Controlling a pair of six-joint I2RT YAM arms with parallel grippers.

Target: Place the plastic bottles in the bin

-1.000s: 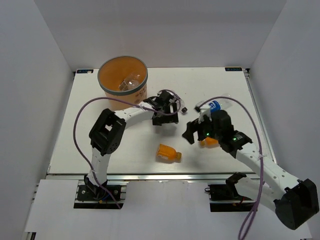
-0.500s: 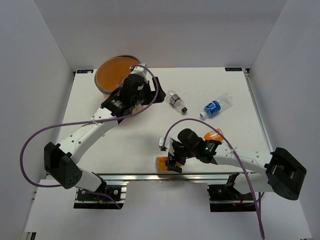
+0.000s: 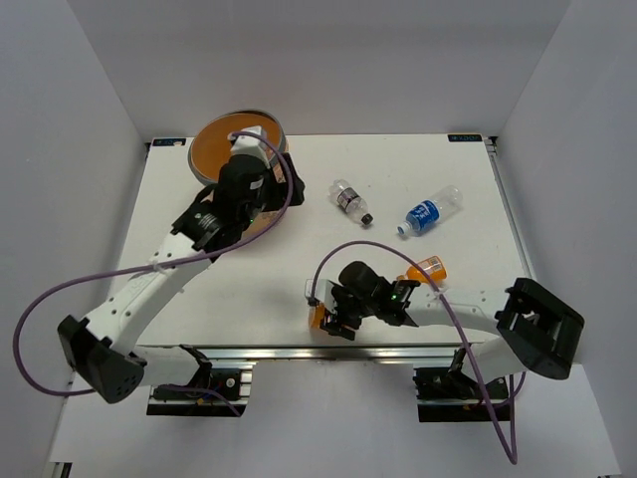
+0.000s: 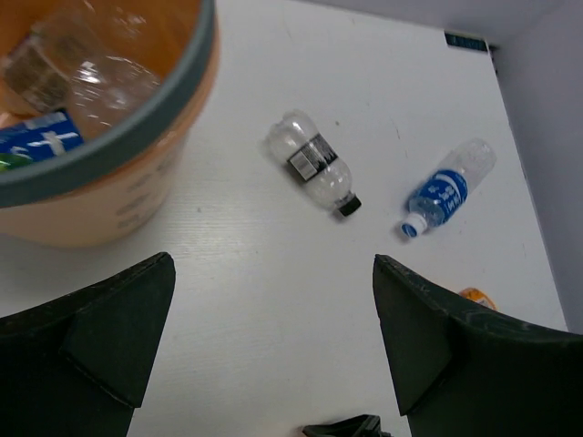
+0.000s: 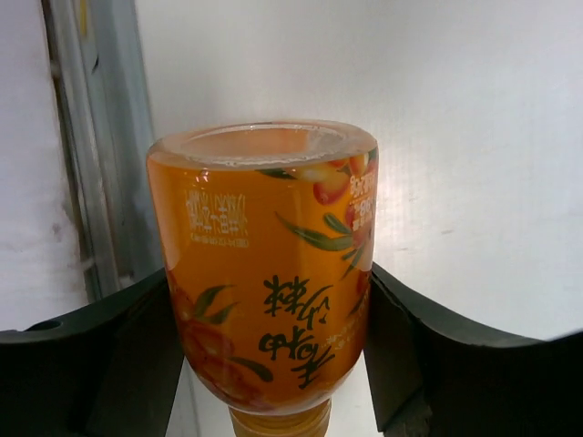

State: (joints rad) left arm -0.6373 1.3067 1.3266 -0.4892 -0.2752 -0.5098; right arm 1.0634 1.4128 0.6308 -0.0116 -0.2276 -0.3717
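Note:
A stubby orange bottle (image 5: 264, 264) lies on its side near the table's front edge, and my right gripper (image 5: 269, 287) is shut on it, one finger pressed against each side. From above, this bottle (image 3: 318, 317) shows partly under the right gripper (image 3: 328, 317). My left gripper (image 4: 273, 300) hangs open and empty beside the orange bin (image 4: 109, 159), to its right in the top view, where the left gripper (image 3: 271, 189) covers part of the bin (image 3: 221, 149). On the table lie a clear black-capped bottle (image 3: 350, 200), a blue-labelled bottle (image 3: 430, 212) and a second orange bottle (image 3: 430, 267).
Inside the bin I see a blue-labelled bottle (image 4: 36, 141) and clear bottles (image 4: 91, 73). A metal rail (image 5: 91, 137) runs along the front edge close beside the held bottle. White walls enclose the table on three sides.
My right gripper has come from the table's right middle to the front edge and closed on the orange bottle. The left arm swung to the bin and rose well above the table.

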